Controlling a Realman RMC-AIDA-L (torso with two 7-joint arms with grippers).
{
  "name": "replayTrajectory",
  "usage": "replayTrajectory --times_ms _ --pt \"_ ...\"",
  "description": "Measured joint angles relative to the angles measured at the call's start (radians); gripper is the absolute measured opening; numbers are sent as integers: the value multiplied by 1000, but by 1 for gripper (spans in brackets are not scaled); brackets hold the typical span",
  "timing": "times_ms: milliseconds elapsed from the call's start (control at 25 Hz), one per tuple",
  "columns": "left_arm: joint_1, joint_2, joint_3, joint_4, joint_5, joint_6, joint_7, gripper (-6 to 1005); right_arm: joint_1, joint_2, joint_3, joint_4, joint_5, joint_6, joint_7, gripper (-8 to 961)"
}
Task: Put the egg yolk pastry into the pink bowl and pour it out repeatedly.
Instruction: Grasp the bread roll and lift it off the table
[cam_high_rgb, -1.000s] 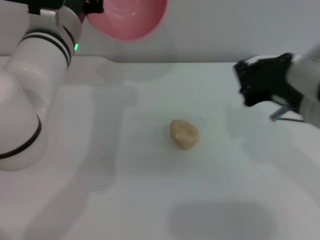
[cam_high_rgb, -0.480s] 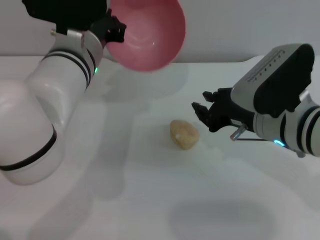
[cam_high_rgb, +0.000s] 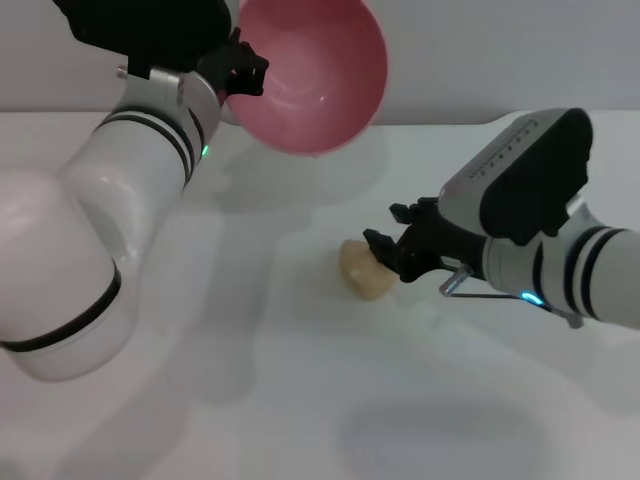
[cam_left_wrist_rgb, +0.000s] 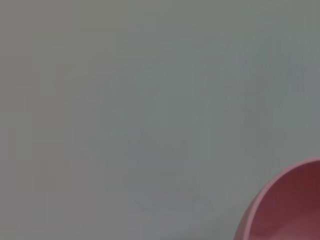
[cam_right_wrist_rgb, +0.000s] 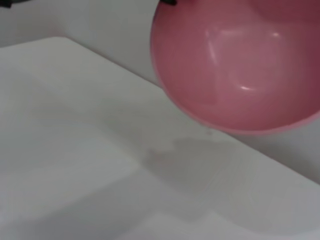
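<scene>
Pink bowl aloft, right gripper at pastry

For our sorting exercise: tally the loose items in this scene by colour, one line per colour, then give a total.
Pink: 1, the pink bowl, held up by the left hand.
Pale tan: 1, the egg yolk pastry on the table, at the right hand.
Total: 2

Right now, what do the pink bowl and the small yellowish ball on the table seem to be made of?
The round glossy pink bowl, held up by the left gripper, looks like smooth plastic: bright highlights shine on its plain inside. The small pale tan pastry ball, beside the right gripper, looks like soft baked dough: matte, slightly lumpy, no shine.
</scene>
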Motion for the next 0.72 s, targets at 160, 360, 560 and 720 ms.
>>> replayTrajectory --times_ms 160,360,560,720 --pt "-5 0 6 0 0 0 0 0 16 1 -15 -34 11 -16 0 383" --pt "-8 -1 12 0 -1 1 0 0 24 1 -17 -72 16 -28 1 383" --pt "-9 -2 14 1 -1 1 0 -1 34 1 -25 -111 45 -33 -3 383" --pt "-9 -2 15 0 -1 3 0 -1 53 1 -34 -143 62 -34 -6 380"
